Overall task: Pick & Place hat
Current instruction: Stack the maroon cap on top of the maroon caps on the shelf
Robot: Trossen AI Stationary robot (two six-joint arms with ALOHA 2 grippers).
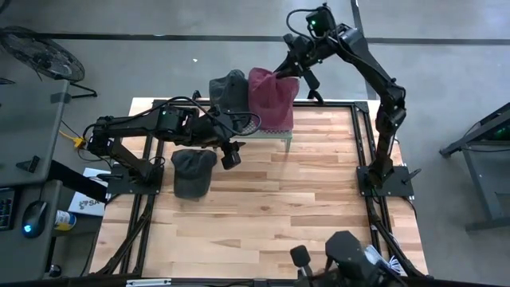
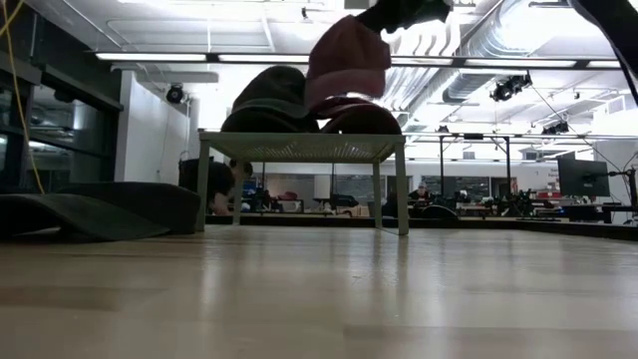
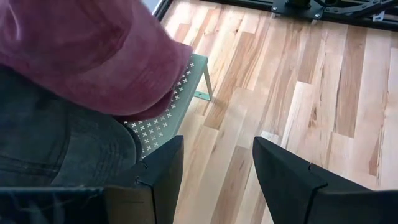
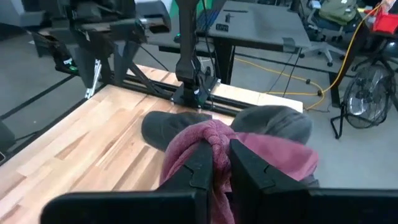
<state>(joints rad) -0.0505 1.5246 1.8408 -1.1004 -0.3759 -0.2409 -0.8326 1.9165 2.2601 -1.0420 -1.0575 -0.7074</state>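
Observation:
A maroon hat (image 1: 271, 100) hangs over the small green perforated stand (image 1: 285, 134) at the table's far side, and my right gripper (image 1: 280, 76) is shut on it. A dark grey hat (image 1: 227, 89) sits on the stand just left of it. Another dark hat (image 1: 194, 171) lies flat on the wooden table near the left arm's base. My left gripper (image 1: 231, 155) hovers open in front of the stand with nothing between its fingers (image 3: 273, 168); its wrist view shows the maroon hat (image 3: 81, 50) above the grey hat (image 3: 56, 143). My right gripper pinches a bunched fold of the maroon hat's cloth (image 4: 214, 134) between its two fingers, on the hat's far upper side. The fingers come slanting down from the table's far right. The hat hangs below them, and its lower part (image 2: 359, 118) seems to lie on the stand's top.
The stand's thin legs (image 2: 403, 194) rest on the table's far middle. Black frame rails (image 1: 362, 135) run along the table's sides, and the right arm's base (image 1: 382, 179) sits at the right. Bare wood lies between the stand and the near edge.

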